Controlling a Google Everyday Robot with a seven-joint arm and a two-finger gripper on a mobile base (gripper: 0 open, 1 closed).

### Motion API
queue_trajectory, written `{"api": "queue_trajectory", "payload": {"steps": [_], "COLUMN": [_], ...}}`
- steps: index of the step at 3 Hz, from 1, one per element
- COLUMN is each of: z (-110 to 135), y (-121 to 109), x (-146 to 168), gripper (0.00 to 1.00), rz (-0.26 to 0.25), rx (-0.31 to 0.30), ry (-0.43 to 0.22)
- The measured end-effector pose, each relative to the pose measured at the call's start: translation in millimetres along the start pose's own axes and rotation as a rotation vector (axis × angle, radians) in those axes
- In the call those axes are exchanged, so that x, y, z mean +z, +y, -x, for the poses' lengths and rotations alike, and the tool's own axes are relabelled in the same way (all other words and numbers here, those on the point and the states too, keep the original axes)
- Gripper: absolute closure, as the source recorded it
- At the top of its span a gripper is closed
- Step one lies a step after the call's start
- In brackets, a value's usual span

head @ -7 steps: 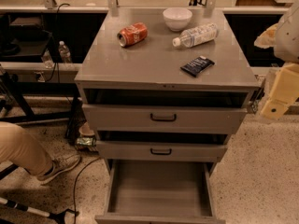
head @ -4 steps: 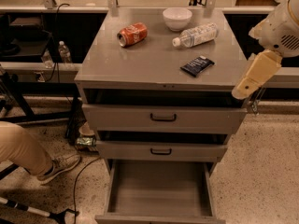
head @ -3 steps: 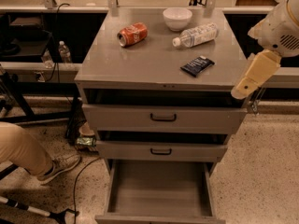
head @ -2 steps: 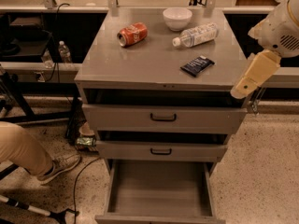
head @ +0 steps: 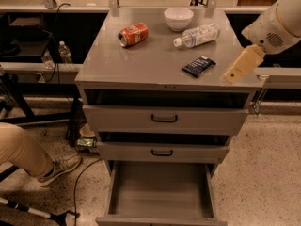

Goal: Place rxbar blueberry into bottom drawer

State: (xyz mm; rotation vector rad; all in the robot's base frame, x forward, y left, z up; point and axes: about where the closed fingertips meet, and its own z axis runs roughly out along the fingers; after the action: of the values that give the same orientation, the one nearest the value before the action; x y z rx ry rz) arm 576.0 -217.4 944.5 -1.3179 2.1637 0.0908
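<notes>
Where the gripper hangs: I see the gripper (head: 231, 76) over the right front corner of the cabinet top (head: 150, 60), slanting down and to the left from the white arm (head: 275, 25) that enters at the upper right.
Gripper state: I cannot tell from this view whether it is open or closed; I see nothing held in it.
Rxbar blueberry: the dark wrapper (head: 198, 66) lies flat on the cabinet top, right of centre and turned at an angle to the front edge.
Bar against gripper: the bar sits to the left of the gripper's tip and a touch farther back. It is near but apart, with a strip of bare grey top between them.
Bottom drawer: the bottom drawer (head: 160, 189) is pulled well out toward me at the foot of the cabinet, its grey floor in plain view. It sits well below the bar and the gripper.
Upper drawers: the top drawer (head: 164, 119) and middle drawer (head: 162, 152), both with black handles, stand a little way out.
Other things on top: a crushed red can (head: 133, 34) lies at back left, a white bowl (head: 178, 18) at back centre, and a clear bottle (head: 197, 35) on its side just behind the bar.
Floor at left: I see a person's leg (head: 23, 149) in tan trousers with a shoe (head: 59, 166) beside the cabinet.
</notes>
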Motion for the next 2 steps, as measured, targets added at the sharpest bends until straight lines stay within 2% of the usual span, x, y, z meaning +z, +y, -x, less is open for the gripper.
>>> {"api": "queue_trajectory", "payload": {"steps": [2], "z": [7.9], "y": [-48.7], "x": [69.6], "gripper": [0.0], "rz": [-0.009], "rx": [0.12], "ry": [-0.116]}}
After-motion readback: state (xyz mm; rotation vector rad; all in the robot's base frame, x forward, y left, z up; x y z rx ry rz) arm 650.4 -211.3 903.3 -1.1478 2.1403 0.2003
